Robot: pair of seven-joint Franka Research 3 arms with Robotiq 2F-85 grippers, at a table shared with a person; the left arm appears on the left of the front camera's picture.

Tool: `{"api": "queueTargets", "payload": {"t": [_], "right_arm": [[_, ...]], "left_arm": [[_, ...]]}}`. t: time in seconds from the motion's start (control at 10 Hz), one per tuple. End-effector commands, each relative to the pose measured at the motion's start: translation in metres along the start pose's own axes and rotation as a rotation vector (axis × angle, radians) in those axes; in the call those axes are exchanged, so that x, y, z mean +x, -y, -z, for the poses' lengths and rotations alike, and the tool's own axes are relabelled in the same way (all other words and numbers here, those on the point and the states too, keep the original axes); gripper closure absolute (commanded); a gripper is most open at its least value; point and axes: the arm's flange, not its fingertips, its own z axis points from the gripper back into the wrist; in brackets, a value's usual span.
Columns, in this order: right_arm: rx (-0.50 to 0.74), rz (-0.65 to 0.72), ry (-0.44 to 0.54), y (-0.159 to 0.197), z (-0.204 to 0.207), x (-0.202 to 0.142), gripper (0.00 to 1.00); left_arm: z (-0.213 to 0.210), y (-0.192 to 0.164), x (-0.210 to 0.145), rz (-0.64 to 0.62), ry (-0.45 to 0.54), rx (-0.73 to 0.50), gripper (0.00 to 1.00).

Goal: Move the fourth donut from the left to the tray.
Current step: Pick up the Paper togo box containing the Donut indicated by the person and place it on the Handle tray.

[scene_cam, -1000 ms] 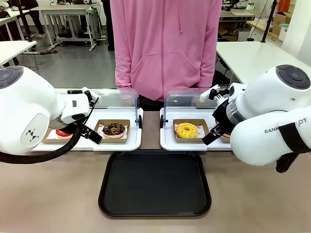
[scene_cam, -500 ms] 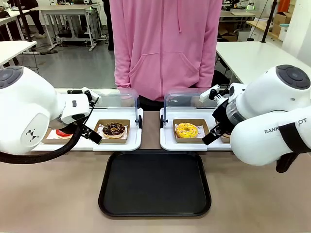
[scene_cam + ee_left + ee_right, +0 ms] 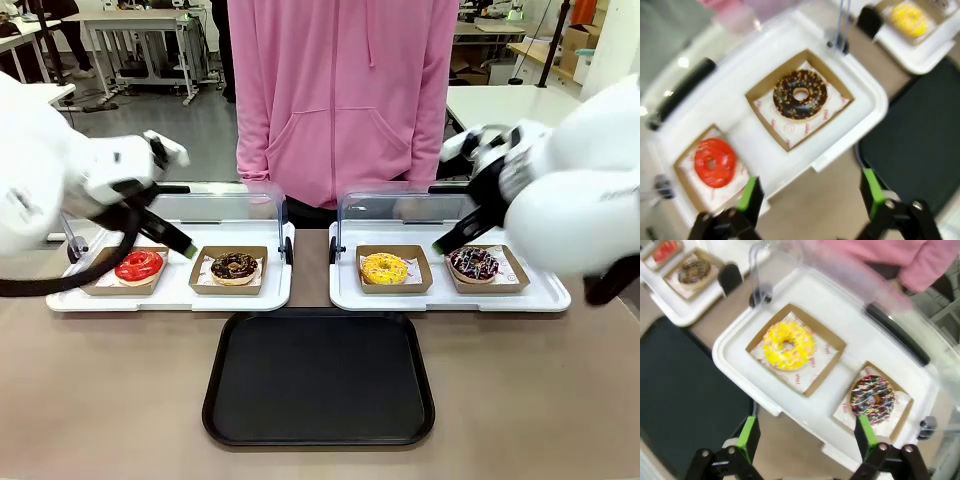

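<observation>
The fourth donut [image 3: 474,263] [image 3: 874,399], dark glazed with white and pink stripes, sits in its brown cardboard holder at the right end of the right white tray [image 3: 450,302]. The black tray [image 3: 318,378] [image 3: 685,385] [image 3: 920,140] lies bare in front of both white trays. My right gripper [image 3: 448,238] [image 3: 806,435] hovers open above the right white tray's near edge, between the yellow donut [image 3: 385,268] [image 3: 788,345] and the fourth donut. Over the left white tray [image 3: 170,300], my left gripper [image 3: 178,243] [image 3: 811,192] hangs open, holding nothing.
A red donut [image 3: 139,266] [image 3: 715,162] and a chocolate crumb donut [image 3: 234,266] [image 3: 800,94] sit on the left white tray. Clear domed lids [image 3: 400,208] stand open behind both trays. A person in a pink hoodie [image 3: 340,100] stands at the far side.
Both arms have lifted and drawn back from the trays. The red donut and the fourth donut, covered by the arms before, are now in sight. Both grippers stay open.
</observation>
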Motion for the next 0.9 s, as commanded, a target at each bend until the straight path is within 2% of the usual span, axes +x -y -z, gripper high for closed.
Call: {"api": "queueTargets", "payload": {"t": [0.0, 0.2, 0.3, 0.5, 0.8], "right_arm": [[0.129, -0.027, 0.045, 0.067, -0.033, -0.016, 0.0], [0.252, -0.067, 0.128, 0.129, -0.055, -0.051, 0.0], [0.3, -0.063, 0.205, 0.155, -0.064, -0.07, 0.0], [0.366, -0.035, 0.337, 0.201, -0.077, -0.107, 0.0], [0.396, 0.0, 0.402, 0.236, -0.073, -0.141, 0.0]], "left_arm": [[-0.053, -0.065, -0.016, -0.008, -0.006, -0.157, 0.0], [-0.088, -0.107, -0.038, 0.049, 0.055, -0.287, 0.0], [-0.101, -0.127, -0.053, 0.088, 0.094, -0.347, 0.0], [-0.127, -0.169, -0.085, 0.119, 0.23, -0.433, 0.0], [-0.145, -0.198, -0.121, 0.148, 0.365, -0.496, 0.0]]}}
